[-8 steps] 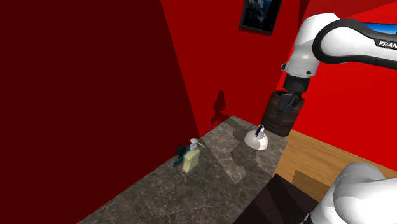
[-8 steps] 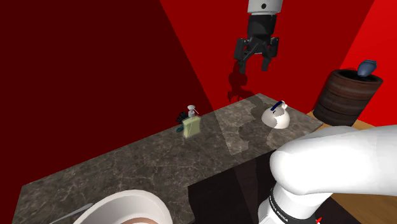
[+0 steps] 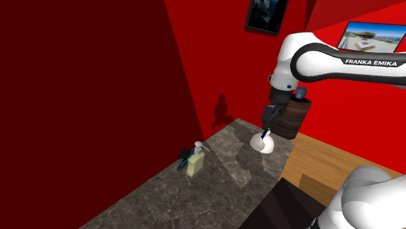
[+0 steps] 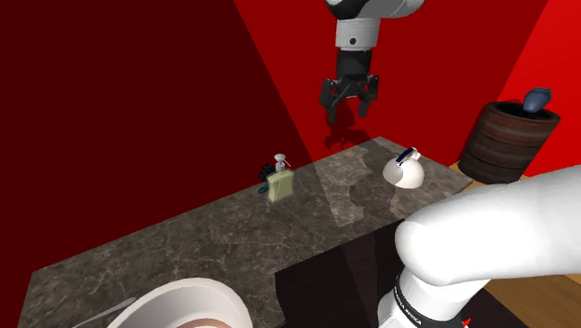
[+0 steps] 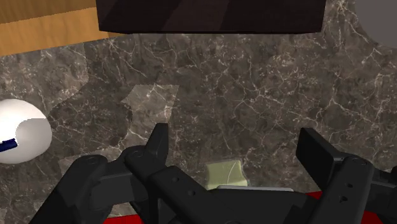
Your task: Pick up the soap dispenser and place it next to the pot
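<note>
The dark marble tabletop (image 3: 162, 195) lies beneath the gripper (image 4: 350, 98), which hangs released, fingers spread, holding nothing. A white pot (image 4: 406, 170) sits off to one side below it. The pale green soap dispenser (image 4: 278, 186) stands upright on the tabletop well below the gripper, untouched. Since the earlier frame the gripper has swung from above the pot toward the dispenser; both things stayed put.

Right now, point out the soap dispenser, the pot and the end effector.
soap dispenser (image 3: 194, 166), shoulder view, yellowish body.
pot (image 4: 407, 173), second exterior view, white rounded side.
end effector (image 4: 347, 114), second exterior view, midway between open fingertips.
</note>
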